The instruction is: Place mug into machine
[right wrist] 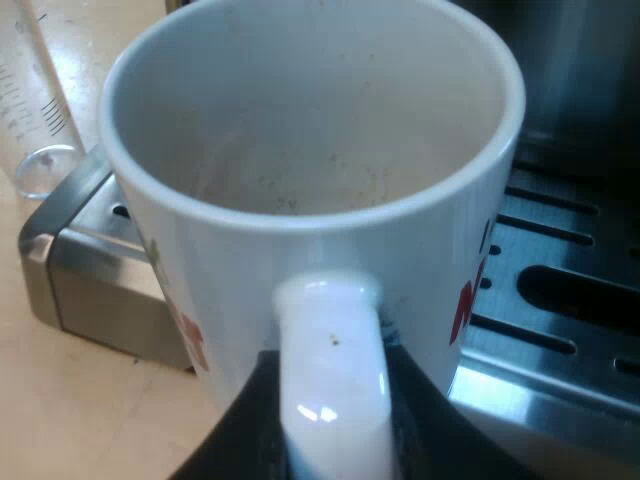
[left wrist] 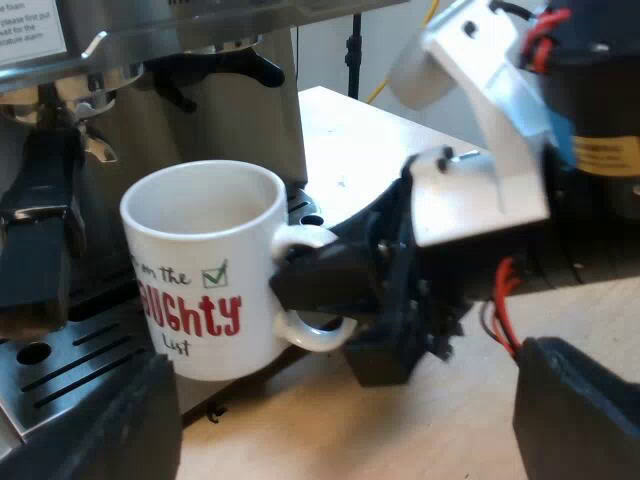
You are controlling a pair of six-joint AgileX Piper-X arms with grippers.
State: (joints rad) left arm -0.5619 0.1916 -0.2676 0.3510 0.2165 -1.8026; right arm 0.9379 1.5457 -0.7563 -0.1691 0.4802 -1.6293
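A white mug (left wrist: 205,265) with red lettering stands upright at the edge of the espresso machine's slotted drip tray (left wrist: 60,375), below the brew head (left wrist: 70,85). I cannot tell whether its base rests on the tray. My right gripper (left wrist: 320,285) is shut on the mug's handle (right wrist: 330,370), with a black finger on each side of the loop. The mug (right wrist: 310,130) is empty inside. My left gripper (left wrist: 345,425) is open a little way back from the mug, and nothing is between its fingers (left wrist: 100,430).
A dark holder handle (left wrist: 40,220) hangs from the machine's front close beside the mug. A clear measuring glass (right wrist: 35,110) stands on the wooden table by the tray's corner (right wrist: 60,250). The tray grille (right wrist: 560,290) runs on behind the mug.
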